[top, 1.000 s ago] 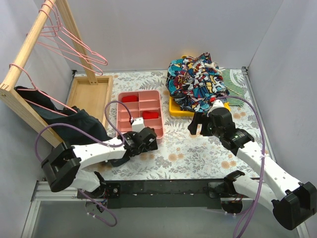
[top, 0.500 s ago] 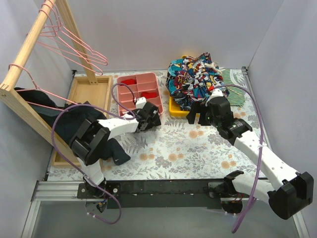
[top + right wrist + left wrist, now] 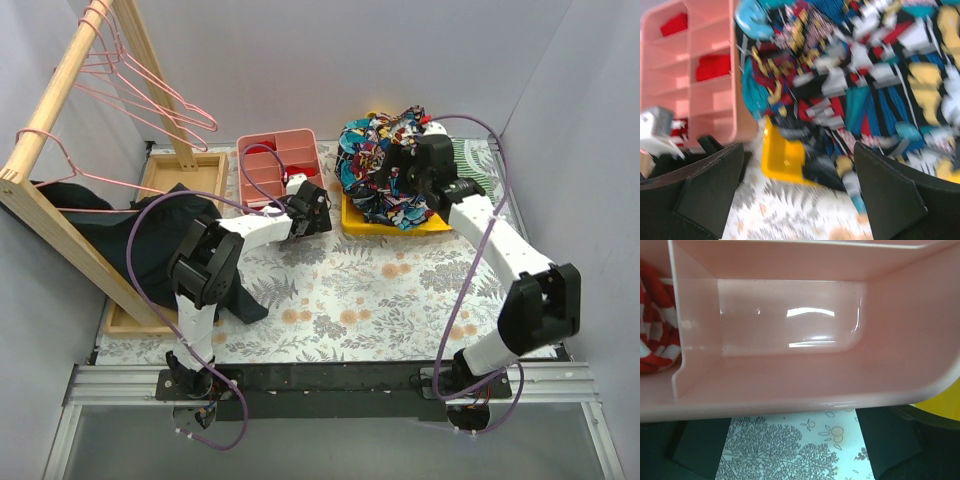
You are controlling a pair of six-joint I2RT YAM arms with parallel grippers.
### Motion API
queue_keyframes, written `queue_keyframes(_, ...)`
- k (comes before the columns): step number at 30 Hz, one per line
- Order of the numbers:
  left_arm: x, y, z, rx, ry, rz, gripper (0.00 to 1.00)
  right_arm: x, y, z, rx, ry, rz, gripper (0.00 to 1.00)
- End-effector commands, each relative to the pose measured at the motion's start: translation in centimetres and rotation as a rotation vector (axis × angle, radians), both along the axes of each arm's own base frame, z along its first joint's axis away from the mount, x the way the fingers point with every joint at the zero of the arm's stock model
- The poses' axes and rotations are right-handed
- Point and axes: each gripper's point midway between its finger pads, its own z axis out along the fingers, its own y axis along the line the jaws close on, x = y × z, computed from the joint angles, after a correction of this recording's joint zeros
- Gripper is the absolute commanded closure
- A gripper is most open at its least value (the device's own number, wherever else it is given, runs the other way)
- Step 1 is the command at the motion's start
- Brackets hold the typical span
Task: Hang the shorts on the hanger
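Note:
The shorts [image 3: 385, 160] lie bunched in a yellow tray [image 3: 395, 222] at the back right; they fill the right wrist view [image 3: 865, 75], which is blurred. My right gripper [image 3: 400, 180] hovers over the front of the pile, open and empty [image 3: 800, 200], fingers [image 3: 705, 190] wide apart. Pink hangers [image 3: 150, 95] hang on the wooden rail at the back left; another [image 3: 60, 165] is lower on the rail. My left gripper [image 3: 305, 215] is open [image 3: 792, 460] against the near wall of a pink compartment tray [image 3: 318, 165], holding nothing.
The pink tray [image 3: 790, 390] holds red items [image 3: 655, 335]. A wooden tray [image 3: 180, 180] sits under the rail [image 3: 55, 95]. A dark garment [image 3: 150, 250] drapes at the left. A green striped cloth [image 3: 475, 170] lies to the right of the yellow tray [image 3: 782, 160].
My left gripper has slid the pink tray away toward the back wall. My right gripper has moved back from the table's middle to above the shorts.

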Motion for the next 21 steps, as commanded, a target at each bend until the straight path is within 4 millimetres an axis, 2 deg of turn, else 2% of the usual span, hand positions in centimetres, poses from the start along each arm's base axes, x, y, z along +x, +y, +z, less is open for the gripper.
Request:
queue_keyframes(1, 1.7, -0.9, 1.9, -0.017, -0.041, -0.069, 0.02, 6.1, 2.8, 2.6, 0.071, -0.102, 0.026, 0.02)
queue_keyframes(2, 1.6, -1.2, 2.1, -0.027, -0.041, -0.087, 0.02, 7.1, 3.4, 3.9, 0.09, -0.135, 0.04, 0.02)
queue_keyframes(3, 1.0, -1.5, 2.5, -0.032, -0.044, -0.116, 0.02, 8.0, 4.2, 2.1, 0.084, -0.107, 0.065, 0.02)
queue_keyframes(5, -0.4, -1.8, 3.4, -0.033, -0.052, -0.167, 0.02, 10.4, 5.1, 1.0, 0.07, -0.101, 0.08, 0.04)
queue_keyframes(6, -0.9, -1.7, 3.6, -0.033, -0.051, -0.177, 0.02, 10.9, 5.3, 0.6, 0.063, -0.092, 0.078, 0.05)
queue_keyframes(7, -1.4, -1.8, 3.7, -0.032, -0.051, -0.192, 0.02, 11.6, 5.5, 1.1, 0.062, -0.098, 0.08, 0.06)
queue_keyframes(8, -2.1, -1.5, 4.2, -0.03, -0.053, -0.204, 0.02, 12.1, 5.8, -0.8, 0.051, -0.065, 0.083, 0.08)
queue_keyframes(11, -3.9, -1.5, 4.2, -0.025, -0.039, -0.236, 0.02, 13.1, 6.3, -1.7, 0.05, -0.057, 0.087, 0.13)
queue_keyframes(13, -4.9, -1.6, 5.2, -0.029, -0.044, -0.256, 0.02, 13.7, 6.4, -2.0, 0.043, -0.061, 0.085, 0.14)
queue_keyframes(16, -6.6, -1.7, 6.0, -0.032, -0.043, -0.283, 0.02, 14.4, 6.4, -1.4, 0.031, -0.077, 0.083, 0.25)
queue_keyframes(17, -7.0, -1.7, 6.3, -0.033, -0.046, -0.286, 0.02, 14.6, 6.4, -1.5, 0.028, -0.075, 0.081, 0.31)
queue_keyframes(18, -7.6, -1.7, 7.1, -0.037, -0.056, -0.291, 0.02, 14.7, 6.3, -0.7, 0.029, -0.082, 0.076, 0.51)
queue_keyframes(19, -7.9, -1.6, 7.4, -0.032, -0.063, -0.29, 0.02, 14.6, 6.1, 0.2, 0.029, -0.091, 0.067, 0.64)
queue_keyframes(20, -8.5, -1.6, 7.8, -0.034, -0.062, -0.299, 0.02, 14.6, 5.8, 0.8, 0.023, -0.101, 0.051, 0.86)
queue_keyframes(21, -8.8, -1.6, 8.2, -0.036, -0.067, -0.3, 0.02, 14.4, 5.6, 1.9, 0.022, -0.117, 0.044, 0.97)
